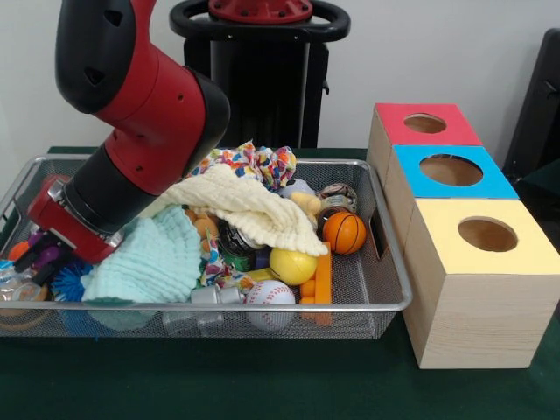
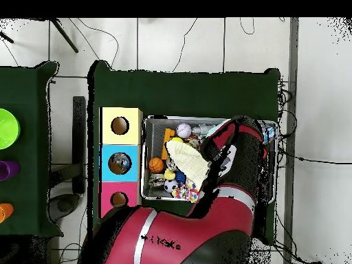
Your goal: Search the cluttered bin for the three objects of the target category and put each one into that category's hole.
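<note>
Likely the balls are the targets: baseball (image 1: 269, 296), yellow ball (image 1: 292, 266) and basketball (image 1: 345, 233) lie toward the mesh bin's (image 1: 389, 262) box-side end, light, round, slippery; grip across the middle. Pincer (image 1: 42, 254) state: cannot tell.

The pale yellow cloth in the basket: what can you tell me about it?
The pale yellow cloth looks like soft, waffle-textured fabric. It lies crumpled and draped across the top of the pile in the wire basket, sloping down from the robot arm, which passes above its upper edge. It sits over a mint green cloth and a colourful patterned fabric, and its lower edge hangs above the yellow ball.
</note>
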{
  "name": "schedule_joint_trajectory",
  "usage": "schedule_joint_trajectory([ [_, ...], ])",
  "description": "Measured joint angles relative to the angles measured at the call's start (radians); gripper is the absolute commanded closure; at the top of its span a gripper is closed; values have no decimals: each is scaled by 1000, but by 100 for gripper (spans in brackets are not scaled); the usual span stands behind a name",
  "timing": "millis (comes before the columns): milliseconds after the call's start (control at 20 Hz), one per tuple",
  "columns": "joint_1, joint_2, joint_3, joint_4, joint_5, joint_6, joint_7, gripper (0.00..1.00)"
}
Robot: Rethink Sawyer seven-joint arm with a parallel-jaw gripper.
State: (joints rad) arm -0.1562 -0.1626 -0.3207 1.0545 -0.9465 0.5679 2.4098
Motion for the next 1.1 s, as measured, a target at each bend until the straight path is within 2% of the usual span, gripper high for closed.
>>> schedule_joint_trajectory([
  [550, 16, 2, -5, 2, 0, 6, 0, 100],
  [1100, 80, 7, -11, 4, 0, 52, 0, 100],
])
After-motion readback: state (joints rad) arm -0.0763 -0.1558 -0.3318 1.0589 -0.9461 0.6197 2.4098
